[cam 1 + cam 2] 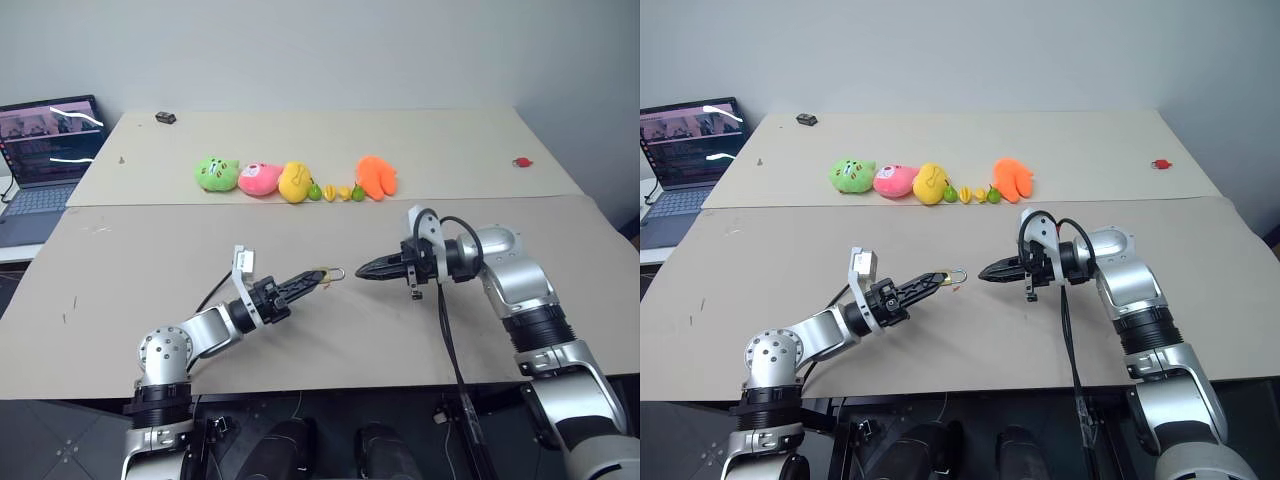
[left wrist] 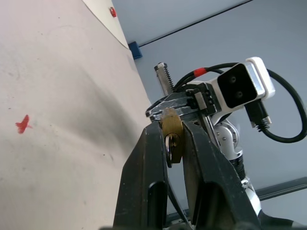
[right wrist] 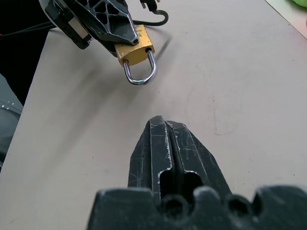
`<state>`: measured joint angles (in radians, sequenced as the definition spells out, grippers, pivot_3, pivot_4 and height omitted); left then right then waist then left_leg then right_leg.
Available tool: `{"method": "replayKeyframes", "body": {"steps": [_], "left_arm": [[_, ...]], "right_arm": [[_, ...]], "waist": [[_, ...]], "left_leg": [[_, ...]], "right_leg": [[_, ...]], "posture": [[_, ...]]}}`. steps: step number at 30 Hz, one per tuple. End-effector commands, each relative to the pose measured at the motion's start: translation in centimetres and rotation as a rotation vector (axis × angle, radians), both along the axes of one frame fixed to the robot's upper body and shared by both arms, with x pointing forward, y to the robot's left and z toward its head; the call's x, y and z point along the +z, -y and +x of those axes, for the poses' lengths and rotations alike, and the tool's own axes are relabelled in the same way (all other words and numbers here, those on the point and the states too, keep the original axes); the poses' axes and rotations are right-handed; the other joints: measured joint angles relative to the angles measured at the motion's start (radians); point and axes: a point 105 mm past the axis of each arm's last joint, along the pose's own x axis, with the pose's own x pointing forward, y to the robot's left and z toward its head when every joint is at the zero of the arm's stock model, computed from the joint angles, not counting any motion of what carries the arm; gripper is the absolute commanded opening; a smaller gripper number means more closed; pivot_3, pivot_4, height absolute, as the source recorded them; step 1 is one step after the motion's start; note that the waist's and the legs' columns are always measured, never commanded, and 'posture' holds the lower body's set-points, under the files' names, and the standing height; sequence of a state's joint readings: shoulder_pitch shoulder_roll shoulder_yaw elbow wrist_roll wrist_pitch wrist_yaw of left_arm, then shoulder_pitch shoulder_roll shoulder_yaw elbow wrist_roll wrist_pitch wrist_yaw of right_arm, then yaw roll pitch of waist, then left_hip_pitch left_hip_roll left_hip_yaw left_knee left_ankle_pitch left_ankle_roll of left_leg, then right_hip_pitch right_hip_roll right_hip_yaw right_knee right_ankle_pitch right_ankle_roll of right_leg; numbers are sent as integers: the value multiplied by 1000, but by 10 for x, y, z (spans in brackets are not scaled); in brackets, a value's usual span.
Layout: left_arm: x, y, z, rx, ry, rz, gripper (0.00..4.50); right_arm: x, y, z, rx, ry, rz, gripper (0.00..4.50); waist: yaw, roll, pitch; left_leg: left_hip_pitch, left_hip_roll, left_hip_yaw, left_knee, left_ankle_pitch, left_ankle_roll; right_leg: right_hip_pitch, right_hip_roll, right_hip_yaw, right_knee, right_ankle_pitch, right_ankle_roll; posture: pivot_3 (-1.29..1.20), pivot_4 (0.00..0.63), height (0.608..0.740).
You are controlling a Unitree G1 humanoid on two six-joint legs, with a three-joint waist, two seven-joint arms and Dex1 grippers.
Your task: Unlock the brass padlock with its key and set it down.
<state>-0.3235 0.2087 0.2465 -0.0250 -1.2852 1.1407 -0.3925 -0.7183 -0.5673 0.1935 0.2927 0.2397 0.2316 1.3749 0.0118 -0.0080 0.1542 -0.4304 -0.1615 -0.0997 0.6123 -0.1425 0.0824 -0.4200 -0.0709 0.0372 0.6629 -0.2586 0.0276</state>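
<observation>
The left gripper (image 1: 318,279) is clamped on the brass padlock (image 3: 135,49), held above the table (image 1: 150,260), shackle toward the right gripper (image 1: 362,269), whose fingers are pressed together and empty; I'd fetch the key first.

Above the counter (image 1: 150,250), the left pincer (image 1: 318,279) carries the brass padlock (image 1: 327,273), facing the right pincer (image 1: 362,269) just beside it. Behind them, 4 plush toys (image 1: 290,178) lie in a row; a laptop (image 1: 45,150) stands far left.
</observation>
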Motion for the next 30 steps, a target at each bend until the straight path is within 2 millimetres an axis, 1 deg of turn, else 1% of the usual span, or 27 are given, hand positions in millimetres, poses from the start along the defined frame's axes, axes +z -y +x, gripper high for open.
{"method": "replayKeyframes", "body": {"steps": [1, 3, 6, 14, 18, 22, 27, 30], "left_arm": [[12, 4, 0, -21, 37, -28, 37], [12, 7, -1, -29, 33, -33, 37], [10, 8, -2, -37, 25, -32, 37], [4, 10, -3, -39, 5, -28, 37], [2, 10, -3, -39, 1, -23, 37], [1, 9, -3, -36, -2, -23, 37], [1, 9, -3, -33, -2, -28, 37], [2, 8, -2, -26, -6, -33, 37]], "right_arm": [[0, -1, -1, 10, 20, -20, 38], [-5, -3, -2, 12, 9, -35, 38], [-5, -7, -4, 22, 12, -33, 38], [9, -22, -1, 38, 62, 9, 38], [15, -23, -3, 52, 69, 10, 38], [26, -21, 0, 49, 88, 24, 38], [31, -17, -15, 103, 1, 25, 38], [28, -12, -27, 151, -52, -11, 38]], "waist": [[0, 0, 0], [0, 0, 0], [1, 0, 0], [0, 0, 0], [0, 0, 0], [1, 0, 0], [1, 0, 0], [0, 0, 0]], "left_leg": [[0, 0, 0, 0, 0, 0], [0, 0, 0, 0, 0, 0], [0, 0, 0, 0, 0, 0], [0, 0, 0, 0, 0, 0], [0, 0, 0, 0, 0, 0], [0, 0, 0, 0, 0, 0], [0, 0, 0, 0, 0, 0], [0, 0, 0, 0, 0, 0]], "right_leg": [[0, 0, 0, 0, 0, 0], [0, 0, 0, 0, 0, 0], [0, 0, 0, 0, 0, 0], [0, 0, 0, 0, 0, 0], [0, 0, 0, 0, 0, 0], [0, 0, 0, 0, 0, 0], [0, 0, 0, 0, 0, 0], [0, 0, 0, -1, 0, 0]], "posture": [[0, 150, 739], [0, 150, 739], [0, 150, 739], [0, 150, 739], [0, 150, 739], [0, 150, 739], [0, 150, 739], [0, 150, 739]]}}
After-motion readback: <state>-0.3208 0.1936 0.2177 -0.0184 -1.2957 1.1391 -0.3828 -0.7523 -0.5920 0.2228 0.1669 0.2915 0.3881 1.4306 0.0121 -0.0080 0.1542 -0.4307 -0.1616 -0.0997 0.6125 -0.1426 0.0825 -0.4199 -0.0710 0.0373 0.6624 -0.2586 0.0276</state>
